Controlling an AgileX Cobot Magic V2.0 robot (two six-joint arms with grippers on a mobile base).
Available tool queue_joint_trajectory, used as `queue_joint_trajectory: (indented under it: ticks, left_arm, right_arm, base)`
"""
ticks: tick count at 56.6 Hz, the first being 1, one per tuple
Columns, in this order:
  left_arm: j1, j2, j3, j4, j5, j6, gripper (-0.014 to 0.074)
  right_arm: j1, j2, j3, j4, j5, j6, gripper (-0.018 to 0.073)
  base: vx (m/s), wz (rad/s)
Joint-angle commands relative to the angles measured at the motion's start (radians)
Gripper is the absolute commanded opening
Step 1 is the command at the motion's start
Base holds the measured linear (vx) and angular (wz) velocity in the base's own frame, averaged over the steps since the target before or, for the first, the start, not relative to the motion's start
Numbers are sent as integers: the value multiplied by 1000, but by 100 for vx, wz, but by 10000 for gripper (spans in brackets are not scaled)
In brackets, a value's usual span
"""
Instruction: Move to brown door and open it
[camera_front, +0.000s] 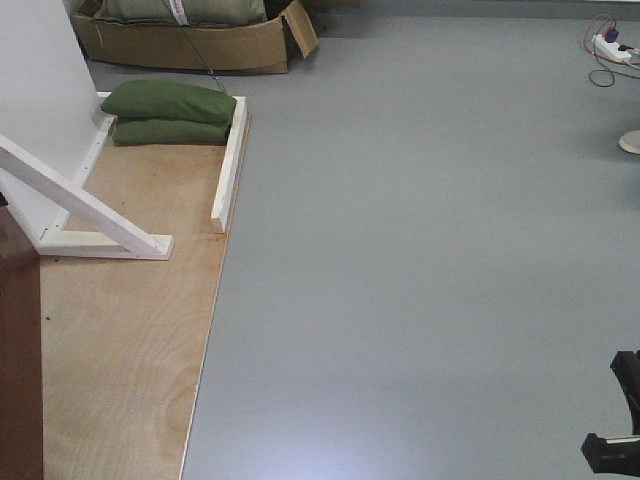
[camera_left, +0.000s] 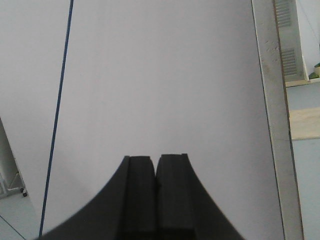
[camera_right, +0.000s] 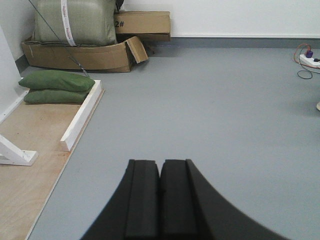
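**Q:** Where is the brown door?

**A:** It sits at the left border of the plywood platform in the front view. Only a narrow, dark reddish strip of it shows, cut by the frame edge.

**Q:** What else stands on the platform?

**A:** A white panel rises from its far-left part, propped by a white diagonal brace that runs down to a foot on the boards. Two green sandbags lie stacked at the far end, against a white rail. A cardboard box sits just beyond that end. Grey floor spreads to the platform's right.

**Q:** What is the left gripper doing?

**A:** Its two black pads are pressed together and nothing is held. It faces a pale flat surface crossed by a thin blue line. Where this surface stands relative to the platform cannot be told.

**Q:** And the right gripper?

**A:** Its pads also meet and it holds nothing. It hangs over the grey floor, to the right of the platform, and points toward the far end where the sandbags lie.
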Motion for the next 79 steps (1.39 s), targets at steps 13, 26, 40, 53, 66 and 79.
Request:
queue_joint_trajectory:
  ticks: [13,26,40,53,66,79]
  left_arm:
    - [4,115,-21,123,-123,-9,36]
    - [4,131,-21,140,-160,-9,36]
    - [13,202,-21,143,-213,-7,36]
    - [150,213,-21,140,-202,-9,36]
    - [244,244,-21,138,-260,-9,36]
    - [379,281,-20,100,-264,-9,36]
  right_arm:
    - [0,-6,4,-3,-77,-6,0]
    - [0,-6,4,-3,-77,-6,0]
    - [0,-6,4,-3,-77,-6,0]
    - [0,-6,4,-3,-77,-6,0]
    - [0,-6,4,-3,-77,-6,0]
    - [0,-6,4,-3,-77,-6,0]
  base:
    - [0,0]
    - [0,0]
    - [0,0]
    - [0,0]
    - [0,0]
    - [0,0]
